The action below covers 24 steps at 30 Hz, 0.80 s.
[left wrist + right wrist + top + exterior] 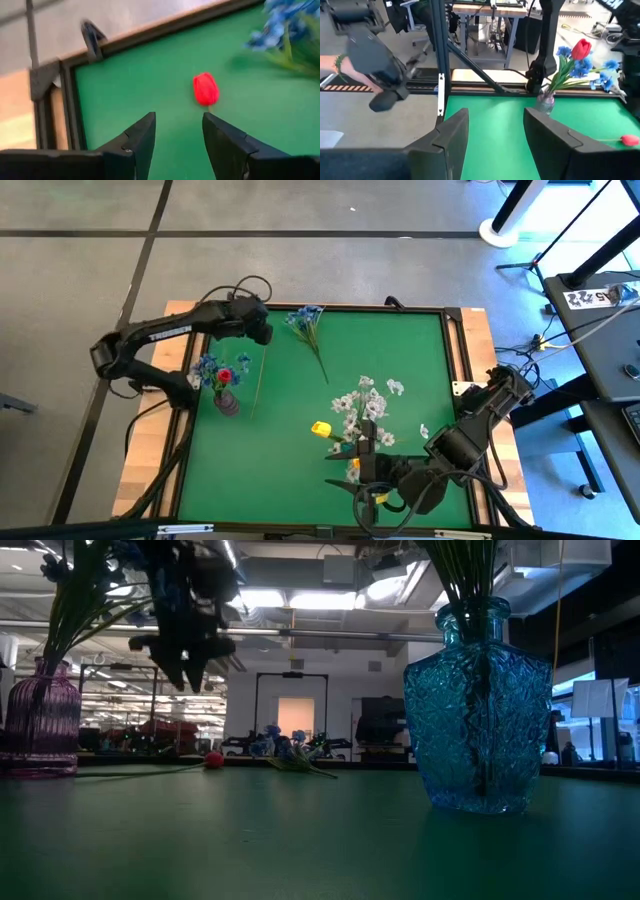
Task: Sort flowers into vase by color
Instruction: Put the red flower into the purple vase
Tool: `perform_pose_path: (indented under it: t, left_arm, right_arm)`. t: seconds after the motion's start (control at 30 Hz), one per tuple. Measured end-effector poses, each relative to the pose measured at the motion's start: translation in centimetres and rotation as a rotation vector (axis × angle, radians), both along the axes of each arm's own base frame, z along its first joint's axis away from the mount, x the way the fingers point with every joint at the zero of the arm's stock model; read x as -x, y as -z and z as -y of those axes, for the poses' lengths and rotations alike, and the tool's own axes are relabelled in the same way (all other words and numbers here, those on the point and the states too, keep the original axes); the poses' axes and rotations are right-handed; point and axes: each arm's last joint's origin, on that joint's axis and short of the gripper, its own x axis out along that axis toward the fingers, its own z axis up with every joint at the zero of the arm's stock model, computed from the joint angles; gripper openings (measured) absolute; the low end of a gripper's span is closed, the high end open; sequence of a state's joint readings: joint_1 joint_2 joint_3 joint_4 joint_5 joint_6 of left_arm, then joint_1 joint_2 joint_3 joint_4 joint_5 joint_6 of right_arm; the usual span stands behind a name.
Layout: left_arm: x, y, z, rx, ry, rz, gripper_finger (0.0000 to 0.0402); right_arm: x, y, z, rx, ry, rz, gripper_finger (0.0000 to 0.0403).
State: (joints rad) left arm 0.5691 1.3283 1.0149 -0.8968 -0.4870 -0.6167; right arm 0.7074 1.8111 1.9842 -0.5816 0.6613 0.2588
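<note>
A red tulip bud (206, 89) lies on the green mat at the far left, and its thin stalk (259, 380) runs toward the near edge. My left gripper (179, 120) is open and hovers above the mat just short of the bud (214, 759); it also shows in the high view (262, 330). A purple vase (227, 402) at the left holds blue sprigs and a red tulip (581, 49). A blue glass vase (490, 710) at the near right holds white sprigs (365, 405) and a yellow tulip (320, 429). A blue sprig (305, 320) lies on the mat at the far middle. My right gripper (495, 117) is open and empty near the front edge.
A raised dark frame and wooden border (470, 330) surround the mat. Bare mat (270, 470) lies between the two vases and toward the near left. Table legs and equipment (485, 30) stand in the room beyond the left edge.
</note>
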Motion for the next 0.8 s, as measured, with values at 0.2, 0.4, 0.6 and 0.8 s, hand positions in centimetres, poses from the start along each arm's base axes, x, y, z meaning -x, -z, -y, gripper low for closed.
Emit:
perform_pose_path:
  t: [0.2, 0.4, 0.6, 0.8]
  left_arm:
    - [-1.0, 2.3, -1.4, 0.109, -0.006, -0.013, 0.0197]
    - [-2.2, 4.7, -2.1, 0.173, -0.018, -0.051, 0.0218]
    - [-3.2, 7.3, -2.7, 0.24, -0.03, -0.093, 0.0213]
    - [-3.9, 9.3, -3.1, 0.276, -0.053, -0.109, 0.0212]
  right_arm:
    - [0.0, 0.1, -0.1, -0.036, -0.013, -0.014, 0.0188]
    - [0.1, 0.2, 0.0, -0.027, -0.012, -0.026, 0.0188]
    - [0.1, 0.4, -0.1, -0.031, -0.057, -0.054, 0.0188]
    - [0.7, 0.9, -0.5, -0.02, -0.072, -0.104, 0.0188]
